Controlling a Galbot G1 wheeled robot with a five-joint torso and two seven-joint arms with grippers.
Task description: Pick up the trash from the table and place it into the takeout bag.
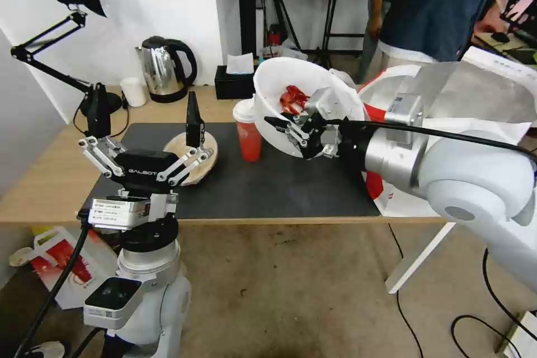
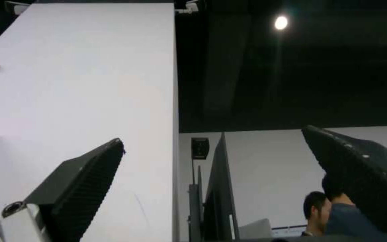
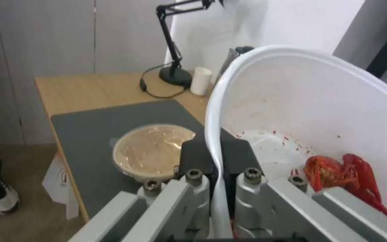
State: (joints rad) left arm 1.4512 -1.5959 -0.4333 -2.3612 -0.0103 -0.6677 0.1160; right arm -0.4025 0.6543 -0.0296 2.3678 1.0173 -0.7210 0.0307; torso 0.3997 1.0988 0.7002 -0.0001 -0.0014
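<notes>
Right tool (image 1: pixel 293 133) pinching thin rim of tilted glossy white bowl (image 1: pixel 291 81), left tool (image 1: pixel 146 123) spread wide, empty, pointing up.

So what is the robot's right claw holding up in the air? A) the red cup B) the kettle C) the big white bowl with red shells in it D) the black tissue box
C: the right claw pinches the rim of the big white bowl, tilted and lifted off the table, with red shells inside; the red cup stands on the mat.
</notes>
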